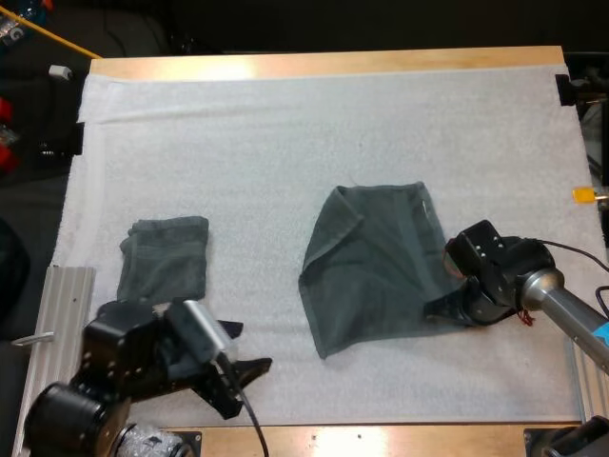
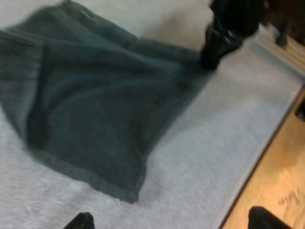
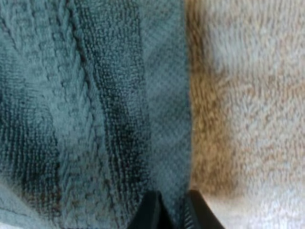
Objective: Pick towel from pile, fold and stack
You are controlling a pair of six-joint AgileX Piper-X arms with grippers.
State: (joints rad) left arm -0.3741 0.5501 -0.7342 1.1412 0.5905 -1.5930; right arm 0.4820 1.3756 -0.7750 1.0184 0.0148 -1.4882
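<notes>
Towel (image 1: pixel 376 262) lies left of right hand (image 1: pixel 445 305), which pinches its right hem (near-side corner). Long axis runs far-to-near. Left hand (image 1: pixel 245 376) wide, empty, well apart.

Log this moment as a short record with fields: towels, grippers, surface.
loose towel: spread on the mat, right of centre, one side folded over
folded towel: on the mat's left, apart from the loose towel
right gripper: shut on the loose towel's right edge
left gripper: open, holding nothing, near the folded towel
surface: white mat on wooden table
</notes>
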